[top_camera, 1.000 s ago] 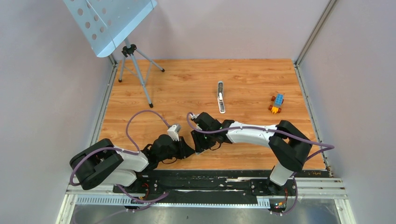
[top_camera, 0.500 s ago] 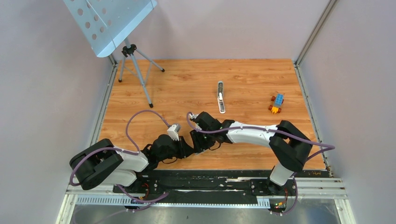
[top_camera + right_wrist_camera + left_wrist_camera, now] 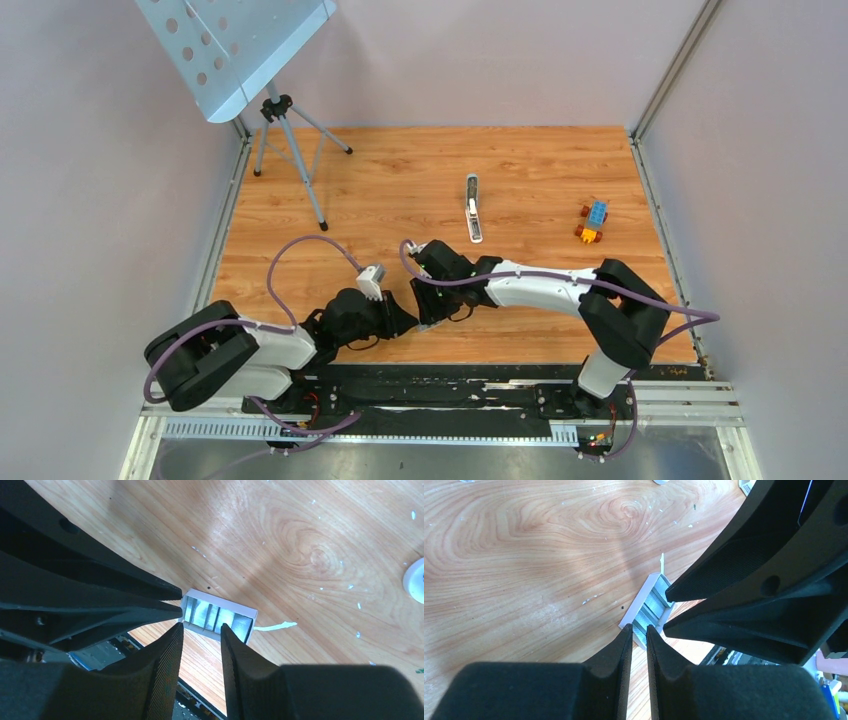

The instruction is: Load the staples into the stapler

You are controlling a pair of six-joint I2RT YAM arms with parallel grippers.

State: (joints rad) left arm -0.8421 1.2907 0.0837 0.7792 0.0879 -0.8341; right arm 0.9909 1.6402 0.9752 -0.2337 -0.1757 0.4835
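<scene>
While both arms were folded inward over the near middle of the counter, the left end effector and the right end effector were seen tip to tip in the top view, and the staples were hidden beneath them. The stapler was seen lying well apart, farther out. Its long axis was laid almost straight away from the arms, with the near end leaning slightly right. It appeared to be swung open, presumably so that its channel could be reached. A toy-brick block was seen off to its right.

From the left wrist, the left fingers were seen pressed together with nothing between them, their tips set at the near end of a small white box. The staples were lying inside it, their long axis running diagonally from lower left to upper right. The closed tip was judged to be a brace against sliding.

From the right wrist, the right fingers were seen partly spread, pinching nothing and poised at the box's near edge. There the staples ran left to right, dipping slightly rightward.
</scene>
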